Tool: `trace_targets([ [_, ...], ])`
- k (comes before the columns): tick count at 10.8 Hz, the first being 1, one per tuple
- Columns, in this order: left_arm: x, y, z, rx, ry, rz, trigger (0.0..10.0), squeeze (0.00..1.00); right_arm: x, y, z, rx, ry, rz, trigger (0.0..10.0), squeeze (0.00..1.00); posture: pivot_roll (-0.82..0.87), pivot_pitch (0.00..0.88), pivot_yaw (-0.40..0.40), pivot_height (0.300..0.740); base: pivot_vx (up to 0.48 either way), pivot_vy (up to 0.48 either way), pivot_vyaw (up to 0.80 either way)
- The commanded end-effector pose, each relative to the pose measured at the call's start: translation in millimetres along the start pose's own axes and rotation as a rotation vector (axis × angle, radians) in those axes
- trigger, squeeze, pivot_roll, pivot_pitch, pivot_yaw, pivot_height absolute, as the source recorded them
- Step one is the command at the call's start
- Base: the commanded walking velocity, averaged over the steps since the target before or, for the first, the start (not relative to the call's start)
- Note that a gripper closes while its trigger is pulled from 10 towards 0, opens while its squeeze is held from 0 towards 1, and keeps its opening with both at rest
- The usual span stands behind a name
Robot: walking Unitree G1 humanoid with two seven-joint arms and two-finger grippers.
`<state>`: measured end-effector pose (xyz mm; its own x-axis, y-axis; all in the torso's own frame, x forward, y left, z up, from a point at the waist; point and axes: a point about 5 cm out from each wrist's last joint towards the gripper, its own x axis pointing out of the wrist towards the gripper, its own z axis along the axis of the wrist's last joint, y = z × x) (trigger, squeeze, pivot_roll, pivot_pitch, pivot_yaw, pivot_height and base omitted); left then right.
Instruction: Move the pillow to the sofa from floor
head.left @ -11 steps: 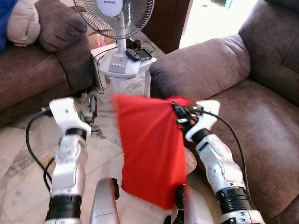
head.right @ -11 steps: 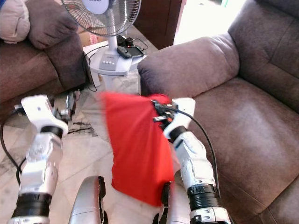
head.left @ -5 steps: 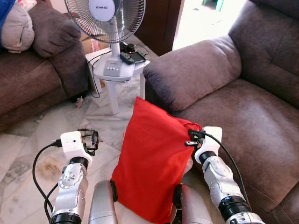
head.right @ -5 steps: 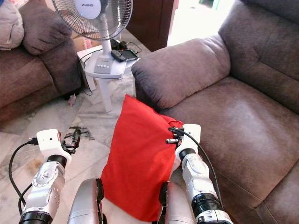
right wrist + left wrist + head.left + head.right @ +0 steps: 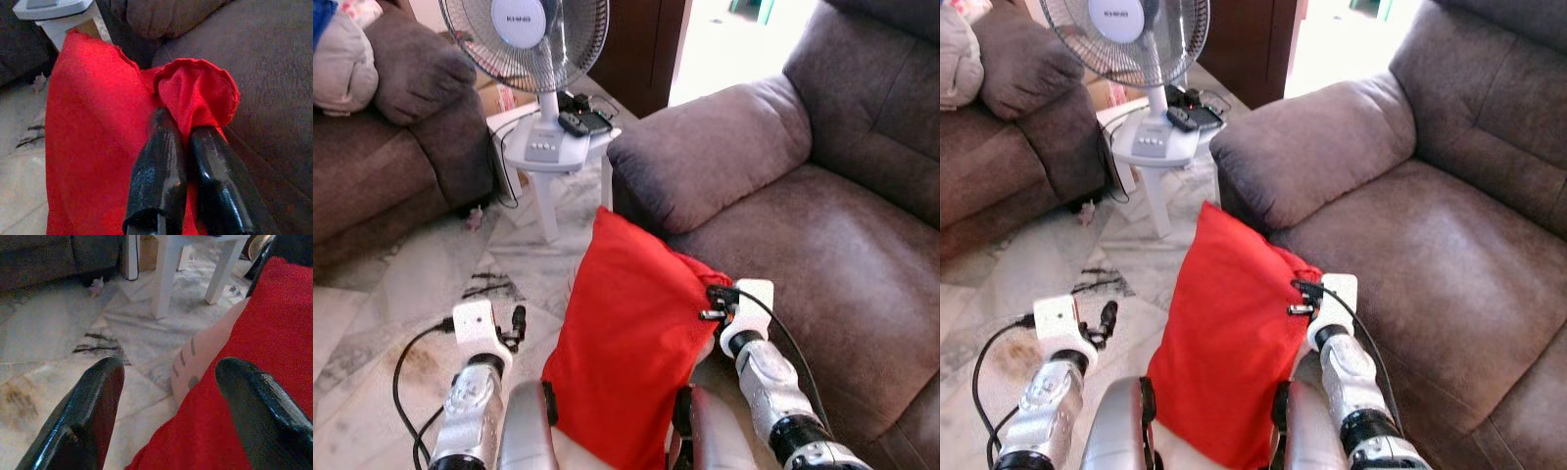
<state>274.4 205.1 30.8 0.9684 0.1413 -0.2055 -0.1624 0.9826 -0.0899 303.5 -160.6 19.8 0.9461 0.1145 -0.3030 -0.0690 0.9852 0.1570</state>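
Observation:
A red pillow (image 5: 626,333) hangs in front of me, its lower end between my legs, its upper corner beside the brown sofa's seat (image 5: 822,245). My right gripper (image 5: 710,302) is shut on a bunched corner of the red fabric; the right wrist view shows both fingers (image 5: 161,147) pinching that fold, with the pillow (image 5: 93,122) hanging below. My left gripper (image 5: 514,323) is low on the left, open, close to the pillow's edge but apart from it. In the left wrist view the left gripper (image 5: 168,367) faces red cloth (image 5: 264,347) and a pale pink patch (image 5: 195,362).
The sofa's wide armrest (image 5: 715,147) lies just beyond the pillow. A white stool (image 5: 553,147) carrying a standing fan (image 5: 524,29) and remotes stands on the marble floor (image 5: 401,284) ahead to the left. Another brown sofa (image 5: 372,166) fills the far left.
Both arms have come down. The pillow, held high and swinging a second ago, now hangs lower and steadier by the sofa's front. The left gripper dropped near my left knee.

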Motion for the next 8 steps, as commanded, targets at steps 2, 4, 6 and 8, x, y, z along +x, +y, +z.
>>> trace_targets([
  [2,2.6,-0.2,5,0.016,-0.028,0.005,10.0,0.0,-1.9,-1.6,-6,0.006,0.01,-0.012,10.0,0.0,0.12,0.061,-0.057,0.584,0.0,0.0,0.0],
  [4,3.4,-6.8,4,0.066,-0.031,-0.034,10.0,0.0,-1.6,0.0,-8,0.001,0.018,-0.008,10.0,0.0,0.12,0.057,-0.057,0.584,0.0,0.0,0.0],
  [6,1.1,-8.4,-8,0.073,0.0,-0.039,10.0,0.0,-2.5,1.6,-13,-0.003,0.034,-0.007,10.0,0.0,0.11,0.049,-0.053,0.584,0.0,0.0,0.0],
  [8,0.7,-8.4,-8,0.075,-0.001,-0.042,10.0,0.0,-3.1,2.8,-15,-0.007,0.037,0.001,10.0,0.0,0.11,0.047,-0.052,0.584,0.0,0.0,0.0],
])
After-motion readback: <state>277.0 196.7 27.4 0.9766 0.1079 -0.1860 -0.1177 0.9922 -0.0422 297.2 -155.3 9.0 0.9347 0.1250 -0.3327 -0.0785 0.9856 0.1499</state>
